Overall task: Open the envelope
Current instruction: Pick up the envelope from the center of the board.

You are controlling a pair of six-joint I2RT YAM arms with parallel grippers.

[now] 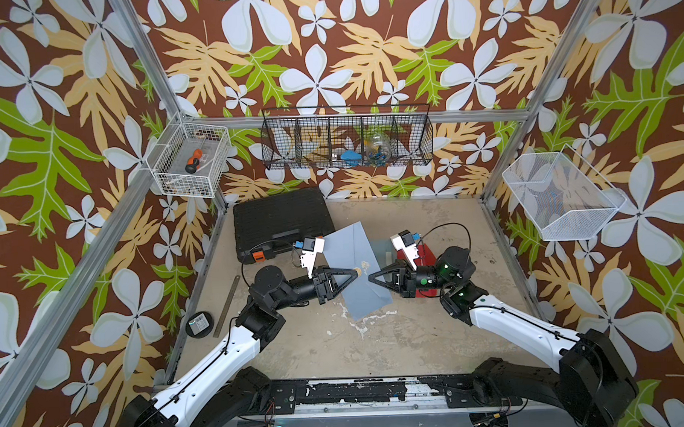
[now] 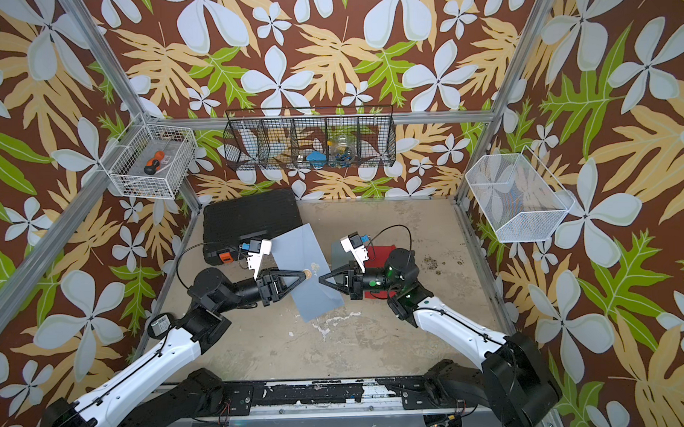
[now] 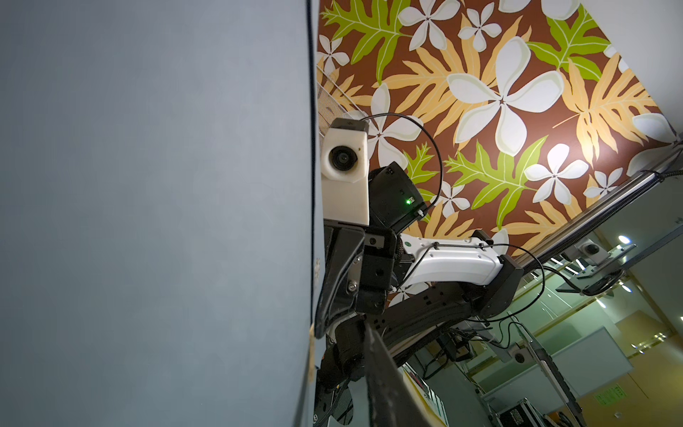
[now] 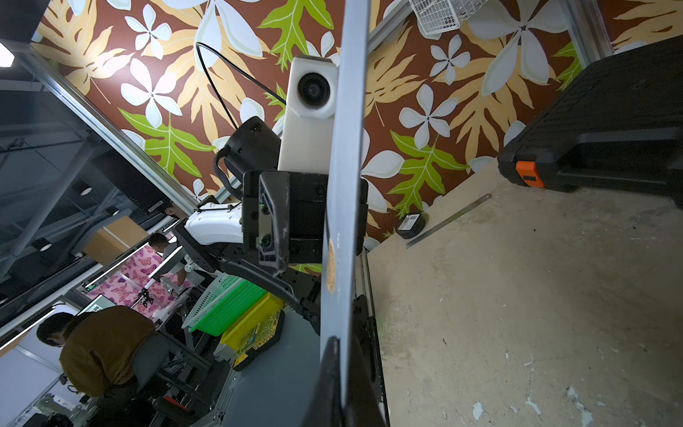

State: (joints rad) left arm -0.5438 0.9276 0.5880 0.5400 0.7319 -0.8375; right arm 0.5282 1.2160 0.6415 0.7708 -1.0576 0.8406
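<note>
A matt grey-blue paper envelope [image 1: 356, 268] with a smooth face. A worn, rough, stained beige tabletop [image 1: 376, 338]. A ribbed matt black plastic case [image 1: 278, 220]. A dull flat metal ruler [image 1: 226, 306]. White wire basket [image 1: 192, 165], black wire mesh rack [image 1: 347, 138].

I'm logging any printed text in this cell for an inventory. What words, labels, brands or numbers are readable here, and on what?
None can be read.
Round black puck: a pale label on top, too small and blurred.
Orange latch on the black case: dark embossed marking, illegible.
Metal ruler: graduations not resolvable.
Grey envelope: no print visible, only a tan seal spot.
</note>
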